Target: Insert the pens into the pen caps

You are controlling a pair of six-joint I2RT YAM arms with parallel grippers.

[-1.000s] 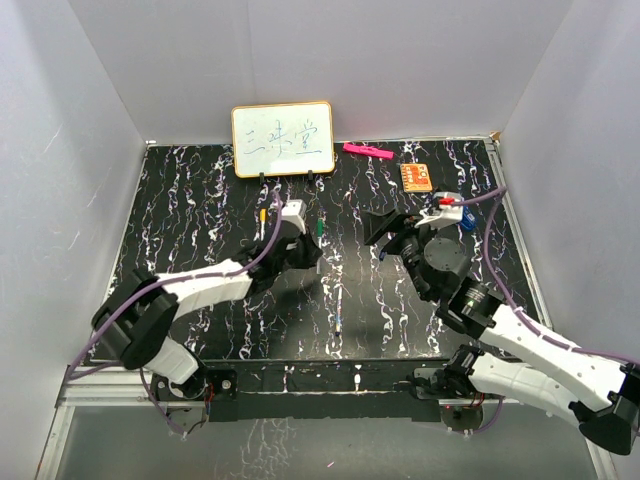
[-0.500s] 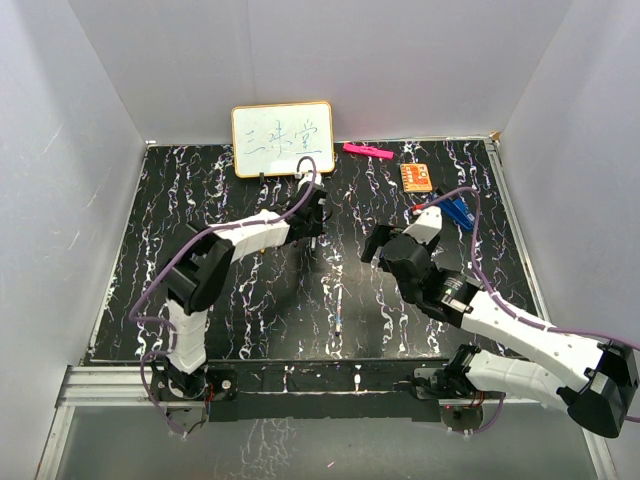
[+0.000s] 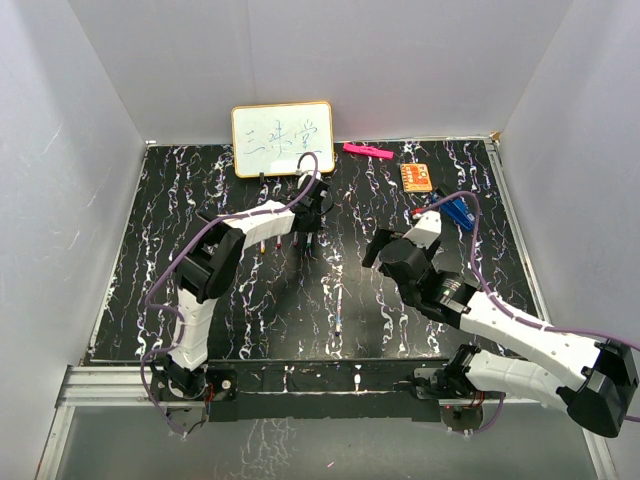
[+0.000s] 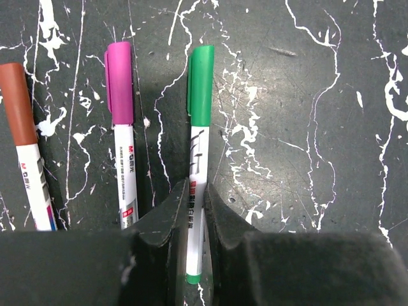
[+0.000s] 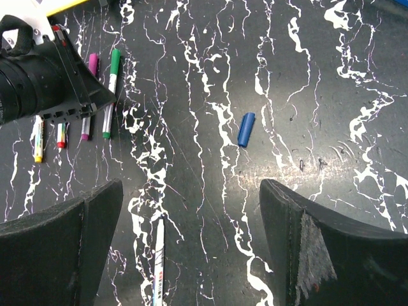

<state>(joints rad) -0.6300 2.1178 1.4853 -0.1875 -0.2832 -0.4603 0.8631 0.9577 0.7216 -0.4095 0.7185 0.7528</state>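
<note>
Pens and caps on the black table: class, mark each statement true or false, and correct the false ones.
1. The left gripper is shut on the green-capped pen. True.
2. The blue cap sits on a pen. False: it lies alone on the table.
3. The right gripper is open and holds nothing. True.
4. In the left wrist view, the pink-capped pen lies right of the green-capped pen. False: it lies to its left.
</note>
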